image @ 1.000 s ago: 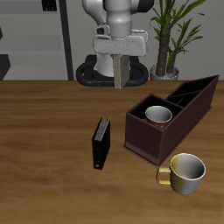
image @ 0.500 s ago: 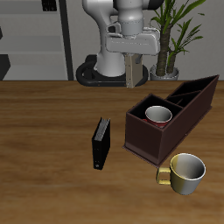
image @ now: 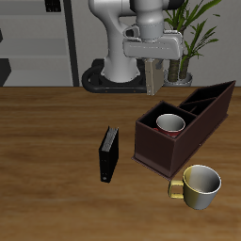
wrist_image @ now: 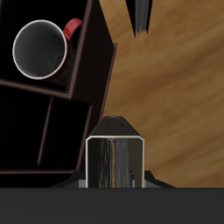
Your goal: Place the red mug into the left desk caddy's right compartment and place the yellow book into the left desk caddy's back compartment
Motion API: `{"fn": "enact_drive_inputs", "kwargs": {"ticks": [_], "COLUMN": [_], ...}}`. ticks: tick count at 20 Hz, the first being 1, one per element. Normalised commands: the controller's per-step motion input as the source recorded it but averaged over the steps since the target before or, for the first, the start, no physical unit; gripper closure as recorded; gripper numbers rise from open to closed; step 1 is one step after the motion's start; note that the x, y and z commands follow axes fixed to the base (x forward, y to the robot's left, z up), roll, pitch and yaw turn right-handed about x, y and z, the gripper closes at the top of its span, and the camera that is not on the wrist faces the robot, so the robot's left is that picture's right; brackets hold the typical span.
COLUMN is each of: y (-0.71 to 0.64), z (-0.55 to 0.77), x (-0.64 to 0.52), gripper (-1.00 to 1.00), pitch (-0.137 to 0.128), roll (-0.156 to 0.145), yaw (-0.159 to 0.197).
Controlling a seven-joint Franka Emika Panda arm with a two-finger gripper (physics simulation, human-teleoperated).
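High above the table's back part, my gripper [image: 152, 62] is shut on the yellow book [image: 152, 80], a thin greyish-tan slab that hangs upright from the fingers. In the wrist view the book [wrist_image: 115, 163] shows end-on, beside the left desk caddy's wall [wrist_image: 94, 70]. The caddy [image: 155, 149] is a dark maroon box with dividers and a taller slanted end. The red mug [image: 170, 124] stands upright in its large square right compartment, and the mug's grey-white inside [wrist_image: 39, 50] shows in the wrist view. The book hangs over the table next to the caddy, not over its compartments.
A black book [image: 109, 154] stands on edge on the table in front of the arm, also seen as the black book [wrist_image: 142, 16] from the wrist. A yellow-cream mug [image: 200, 184] sits near the table's front edge by the caddy. A potted plant [image: 184, 42] stands behind.
My gripper has carried the yellow book sideways along the table's back, closer to the caddy's tall end. The mug, caddy and black book have not moved.
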Motion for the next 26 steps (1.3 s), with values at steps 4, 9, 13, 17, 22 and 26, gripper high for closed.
{"fn": "enact_drive_inputs", "kwargs": {"ticks": [4,9,13,17,22,26], "y": [0.2,0.3,0.19,0.12,0.19,0.31], "z": [0.02,0.0,0.0,-0.01,0.12,0.16], "x": [0.16,0.08,0.07,0.13,0.08,0.17], "gripper": [1.0,1.0,1.0,1.0,1.0,1.0], "pitch": [0.034,0.029,0.024,0.03,0.001,-0.001], "roll": [0.022,0.048,0.03,0.012,0.026,0.048], "yaw": [-0.056,-0.022,-0.019,-0.021,0.0,-0.027]}}
